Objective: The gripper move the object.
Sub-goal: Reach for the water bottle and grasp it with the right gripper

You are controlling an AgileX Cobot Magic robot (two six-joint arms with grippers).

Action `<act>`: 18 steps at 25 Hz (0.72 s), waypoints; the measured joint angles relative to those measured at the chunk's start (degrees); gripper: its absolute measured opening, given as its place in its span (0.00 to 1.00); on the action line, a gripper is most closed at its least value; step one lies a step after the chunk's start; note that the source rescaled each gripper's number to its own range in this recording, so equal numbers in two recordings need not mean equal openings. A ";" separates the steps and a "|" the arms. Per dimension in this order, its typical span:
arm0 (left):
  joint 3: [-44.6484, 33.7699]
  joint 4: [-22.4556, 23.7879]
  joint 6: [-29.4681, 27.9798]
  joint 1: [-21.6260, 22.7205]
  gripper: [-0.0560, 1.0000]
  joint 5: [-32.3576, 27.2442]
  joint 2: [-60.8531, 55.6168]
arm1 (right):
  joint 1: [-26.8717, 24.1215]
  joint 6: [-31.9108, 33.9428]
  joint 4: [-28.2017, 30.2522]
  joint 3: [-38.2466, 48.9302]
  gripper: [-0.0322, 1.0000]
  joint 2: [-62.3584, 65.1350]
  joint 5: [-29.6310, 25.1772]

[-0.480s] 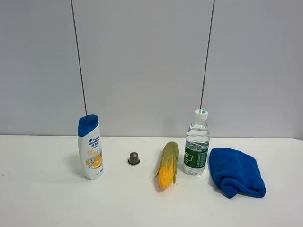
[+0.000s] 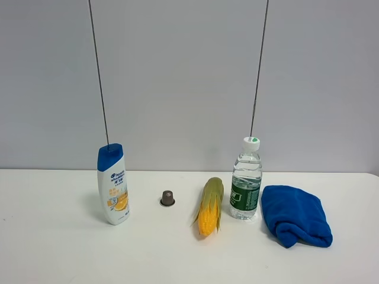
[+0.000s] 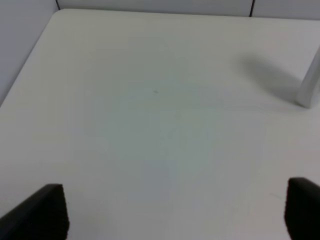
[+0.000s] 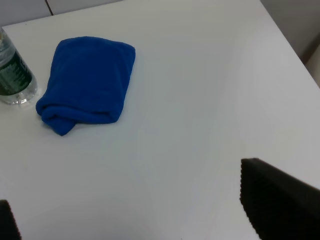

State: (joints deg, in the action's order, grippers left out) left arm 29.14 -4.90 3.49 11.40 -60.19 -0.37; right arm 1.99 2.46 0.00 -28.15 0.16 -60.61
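The clear water bottle point(image 2: 246, 186) with a white cap and green label stands upright on the white table point(image 2: 59, 248), right of centre. Its lower part also shows in the right wrist view point(image 4: 12, 75), beside the blue cloth. My right gripper point(image 4: 140, 210) is open and empty above bare table, well apart from the bottle. My left gripper point(image 3: 175, 210) is open and empty above bare table on the left side. Neither arm shows in the exterior high view.
A white shampoo bottle with a blue cap point(image 2: 113, 184) stands at the left; its blurred edge shows in the left wrist view point(image 3: 310, 85). A small dark cap point(image 2: 167, 198), a corn cob point(image 2: 209, 207) and a folded blue cloth point(image 2: 295, 214) lie in a row.
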 joint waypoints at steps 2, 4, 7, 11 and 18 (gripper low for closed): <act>0.00 0.00 0.00 0.00 1.00 0.00 0.00 | 0.00 0.00 0.00 0.00 0.80 0.00 0.00; 0.00 0.00 0.00 0.00 1.00 0.00 0.00 | 0.00 0.00 0.00 0.00 0.80 0.00 0.00; 0.00 0.00 0.00 0.00 1.00 0.00 0.00 | 0.00 0.00 0.00 0.00 0.80 0.00 0.00; 0.00 0.00 0.00 0.00 1.00 0.00 0.00 | 0.00 0.00 0.00 0.00 0.80 0.00 0.00; 0.00 0.00 0.00 0.00 1.00 0.00 0.00 | 0.00 0.00 0.00 0.00 0.80 0.00 0.00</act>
State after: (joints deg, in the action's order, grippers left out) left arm 29.14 -4.90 3.49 11.40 -60.19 -0.37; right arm 1.99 2.46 0.00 -28.15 0.16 -60.61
